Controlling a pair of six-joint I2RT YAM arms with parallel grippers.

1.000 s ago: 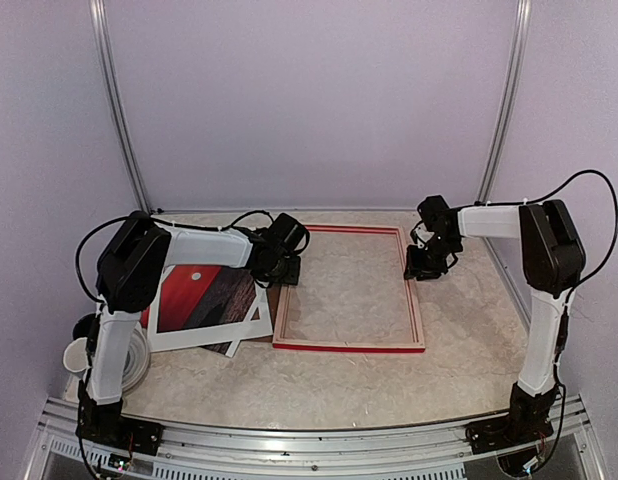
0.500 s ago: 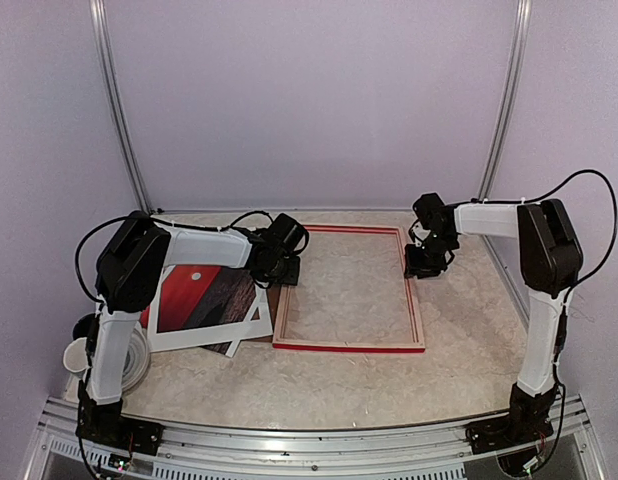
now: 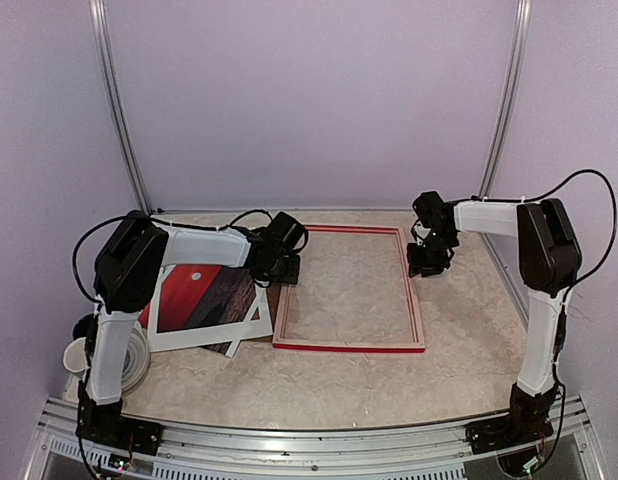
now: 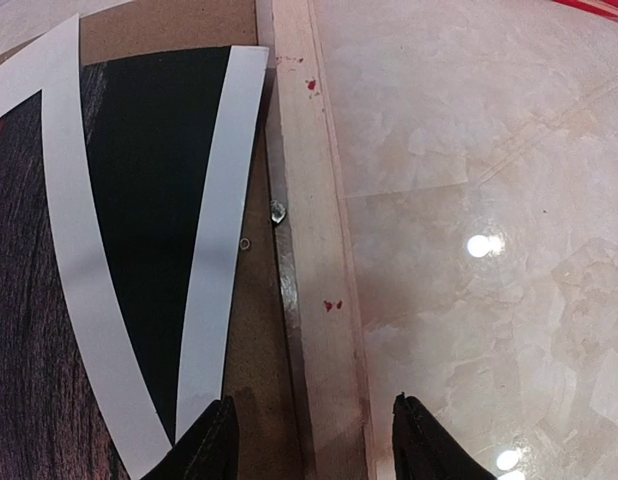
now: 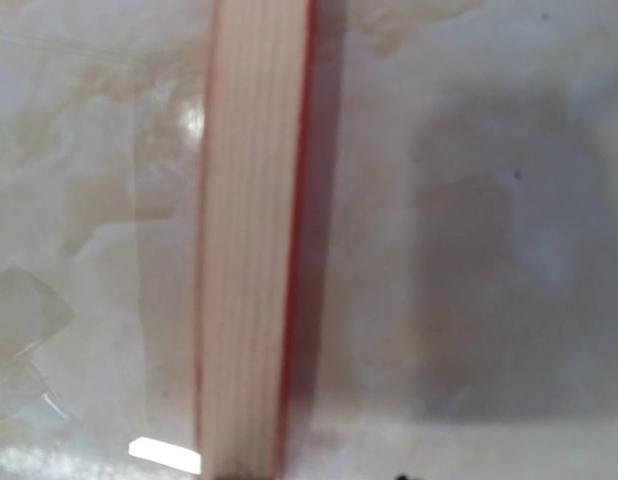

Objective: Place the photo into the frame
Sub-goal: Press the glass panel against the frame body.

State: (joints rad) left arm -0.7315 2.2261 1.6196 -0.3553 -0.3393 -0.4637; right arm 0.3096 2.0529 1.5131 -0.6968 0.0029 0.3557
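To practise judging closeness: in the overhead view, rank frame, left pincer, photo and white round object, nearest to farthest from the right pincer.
1. the frame: its right rail lies right by the right pincer.
2. the left pincer: across the frame, at its left rail.
3. the photo: left of the frame.
4. the white round object: far left, near edge.

The left arm [image 3: 209,246] hides the photo's [image 3: 184,292] far right corner. At the right wrist, the frame looks blurred and cropped.

2 white arms [image 3: 489,215] with black joints [image 3: 554,245] and looping black cables [image 3: 592,171].
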